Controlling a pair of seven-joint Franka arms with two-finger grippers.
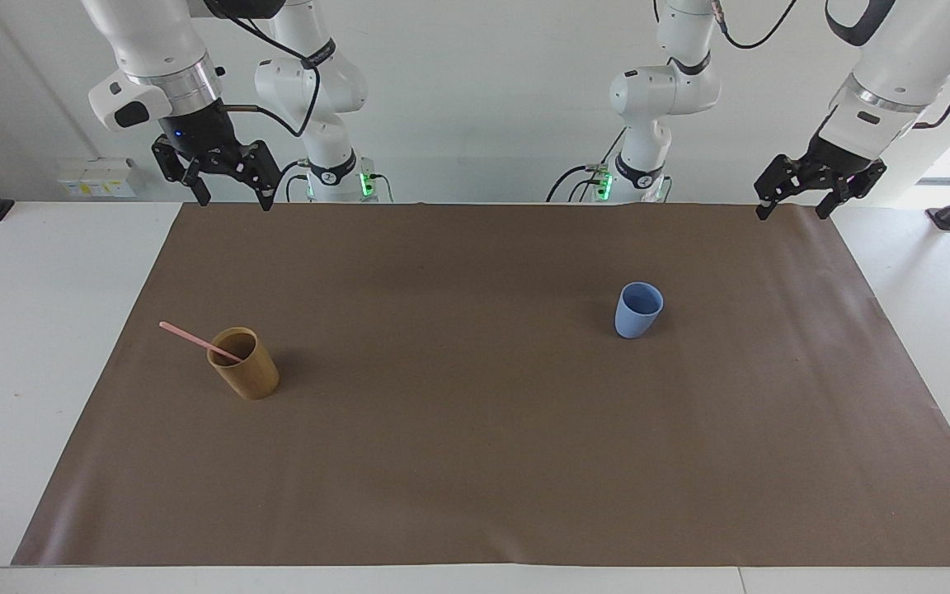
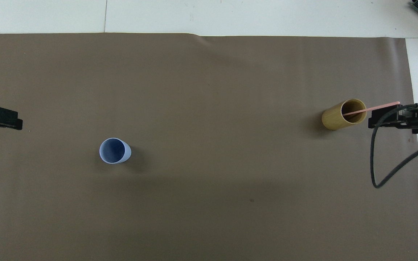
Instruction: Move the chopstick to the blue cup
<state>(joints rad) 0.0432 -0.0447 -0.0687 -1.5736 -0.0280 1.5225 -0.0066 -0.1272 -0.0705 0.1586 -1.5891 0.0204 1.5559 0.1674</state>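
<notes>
The pale pink chopstick point(image 1: 189, 336) point(image 2: 380, 107) leans in a tan-brown cup point(image 1: 249, 378) point(image 2: 335, 119) toward the right arm's end of the table, its upper end sticking out over the rim. The light-blue cup point(image 1: 637, 317) point(image 2: 115, 151) stands upright toward the left arm's end. My right gripper point(image 1: 234, 201) point(image 2: 372, 121) hangs open and holds nothing, high over the mat's short edge at the tan cup's end. Over the opposite edge, at the blue cup's end, my left gripper point(image 1: 790, 213) point(image 2: 5, 121) is open too, with nothing in it.
A brown mat point(image 1: 475, 462) point(image 2: 209, 90) covers most of the white table point(image 1: 38, 330). A black cable point(image 2: 376, 170) loops from the right arm over the mat's end.
</notes>
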